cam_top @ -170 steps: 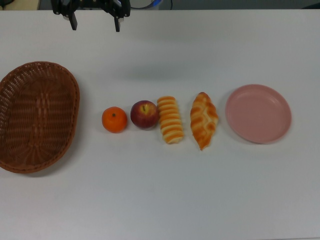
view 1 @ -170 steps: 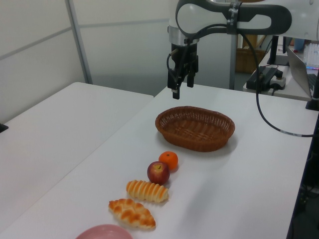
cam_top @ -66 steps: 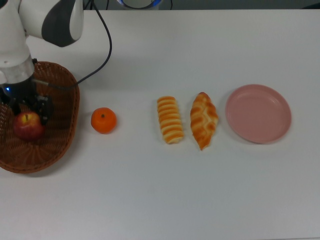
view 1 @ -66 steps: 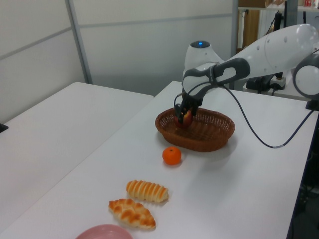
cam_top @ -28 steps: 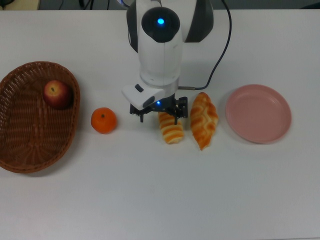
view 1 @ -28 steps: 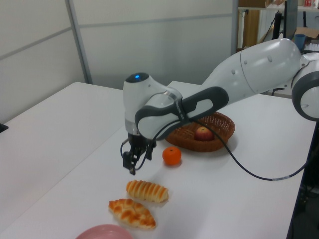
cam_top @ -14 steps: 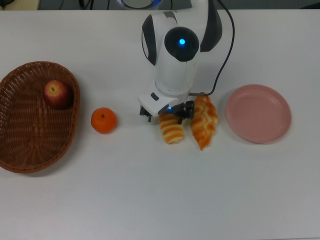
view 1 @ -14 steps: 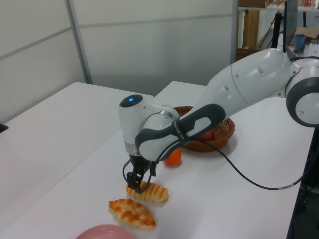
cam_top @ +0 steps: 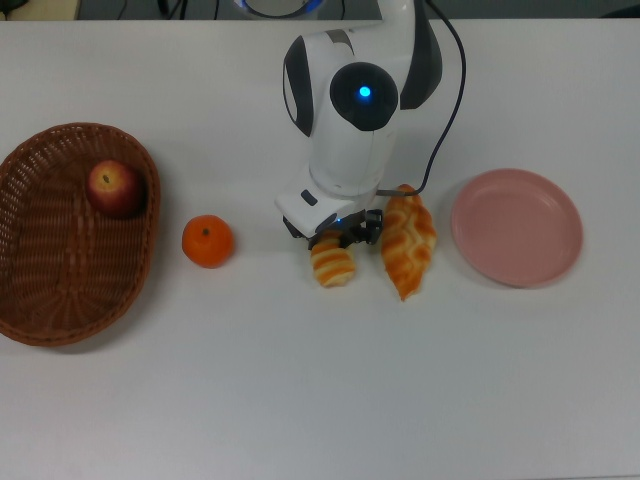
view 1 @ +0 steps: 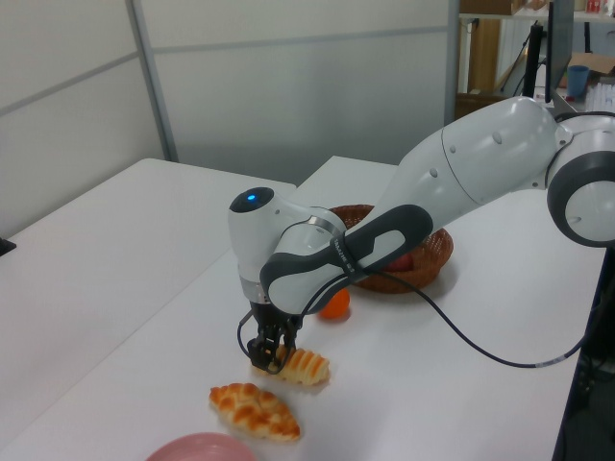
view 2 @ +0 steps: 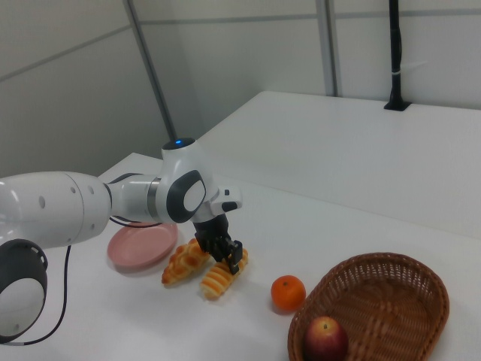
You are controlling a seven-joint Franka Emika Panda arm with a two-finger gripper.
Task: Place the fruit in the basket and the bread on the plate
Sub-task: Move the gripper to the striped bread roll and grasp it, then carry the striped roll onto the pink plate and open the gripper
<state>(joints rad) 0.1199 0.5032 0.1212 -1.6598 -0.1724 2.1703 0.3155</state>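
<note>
White table (cam_top: pixel 320 400), big white robot arm (cam_top: pixel 360 110) reaching down, brown basket (cam_top: pixel 40 300) with red apple (cam_top: pixel 113 188) inside, pink plate (cam_top: pixel 516 227), twisted pastry (cam_top: pixel 408 250) beside it, gripper (view 1: pixel 270 359) squeezing one end of striped roll (cam_top: pixel 333 263), orange mandarin (cam_top: pixel 207 241) on the table near the basket.

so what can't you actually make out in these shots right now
- Spiral roll: in the top view the arm covers its far end; only the near end shows.
- Basket: in the left view the arm hides part of it and part of the apple.
- Plate: cut off by the left view's bottom edge.
</note>
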